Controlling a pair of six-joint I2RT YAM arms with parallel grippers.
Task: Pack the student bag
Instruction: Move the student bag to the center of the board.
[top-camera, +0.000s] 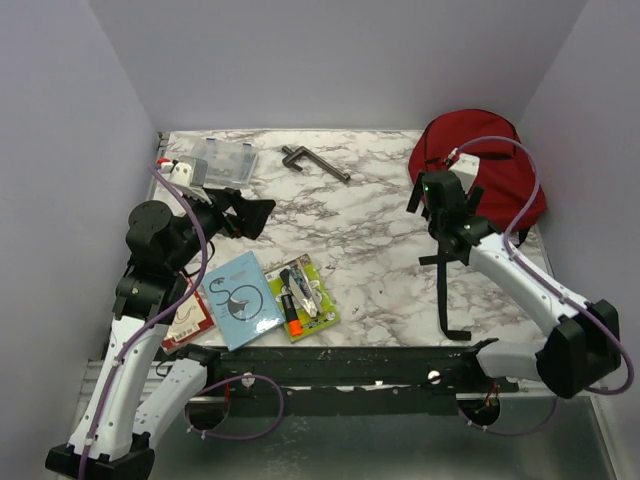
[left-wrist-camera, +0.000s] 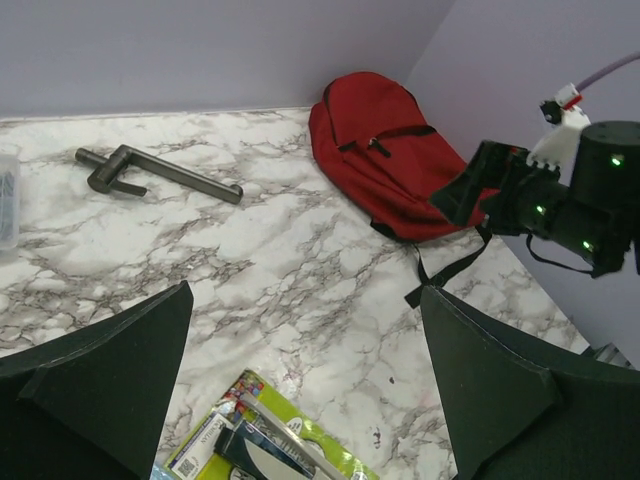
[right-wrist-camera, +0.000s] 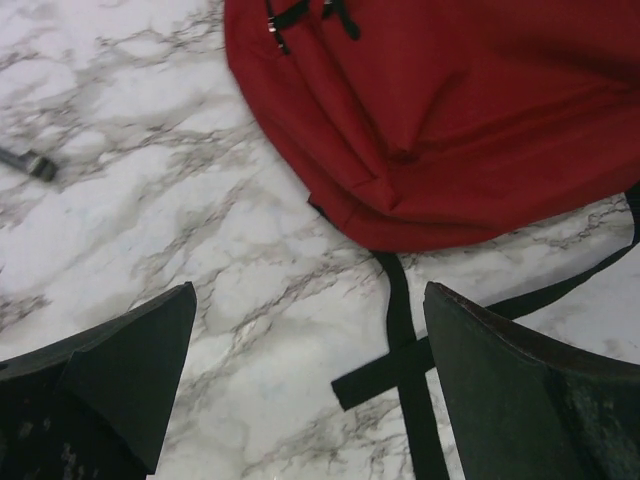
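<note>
Right gripper (right-wrist-camera: 310, 295) wide, empty, just short of student bag (right-wrist-camera: 450, 120). Left gripper (left-wrist-camera: 305, 300) wide, empty, well left of bag. Risk: bag looks zipped, and its loose strap (right-wrist-camera: 400, 330) could snag the right fingers.

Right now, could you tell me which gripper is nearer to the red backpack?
Right. The right gripper hovers at the near edge of the red backpack, above its straps; the left gripper is far off across the table.
</note>
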